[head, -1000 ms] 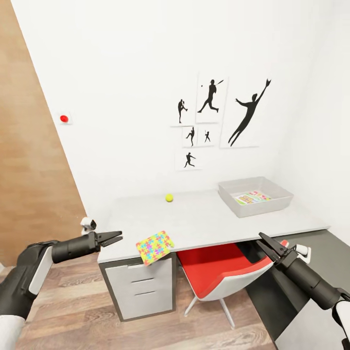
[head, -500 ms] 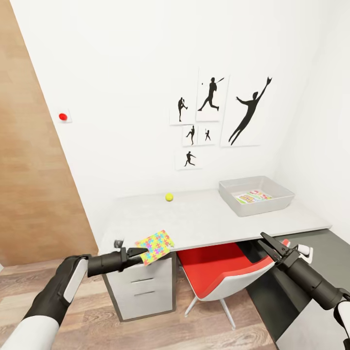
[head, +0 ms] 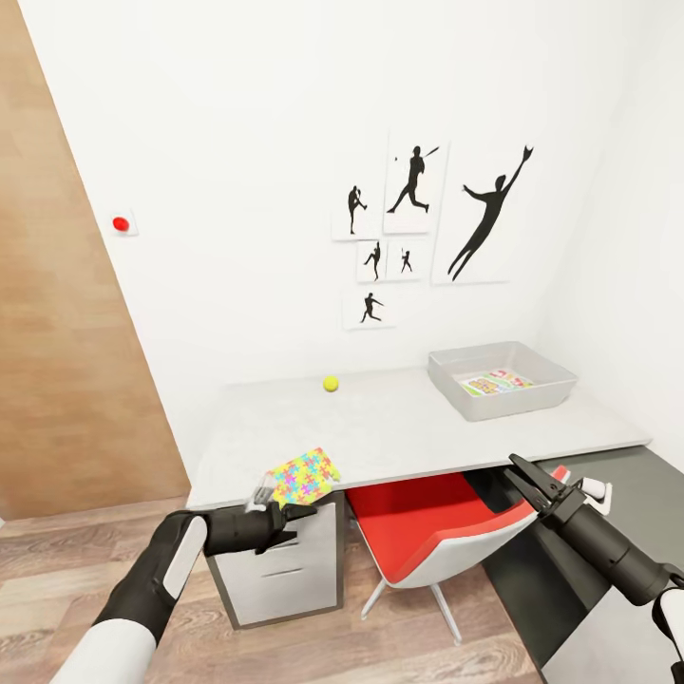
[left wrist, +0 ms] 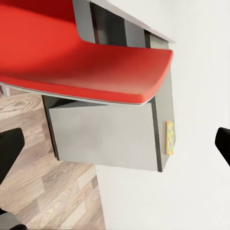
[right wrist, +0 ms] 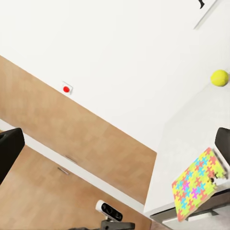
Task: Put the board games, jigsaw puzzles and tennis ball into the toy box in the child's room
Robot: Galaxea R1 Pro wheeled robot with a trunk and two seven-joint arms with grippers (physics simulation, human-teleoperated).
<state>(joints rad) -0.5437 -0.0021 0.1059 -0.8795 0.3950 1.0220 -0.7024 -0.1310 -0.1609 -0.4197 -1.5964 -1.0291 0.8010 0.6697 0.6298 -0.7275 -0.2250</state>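
Left gripper [head: 285, 518], fingers spread, is at the jigsaw puzzle [head: 303, 476] that overhangs the table's [head: 408, 432] front edge near the left corner. A clumsy nudge could tip it to the floor. Right gripper [head: 524, 478] hangs open.

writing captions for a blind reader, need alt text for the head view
The left gripper reaches under a jigsaw puzzle overhanging the table edge. A tennis ball and toy box sit farther back; the right gripper hovers open.
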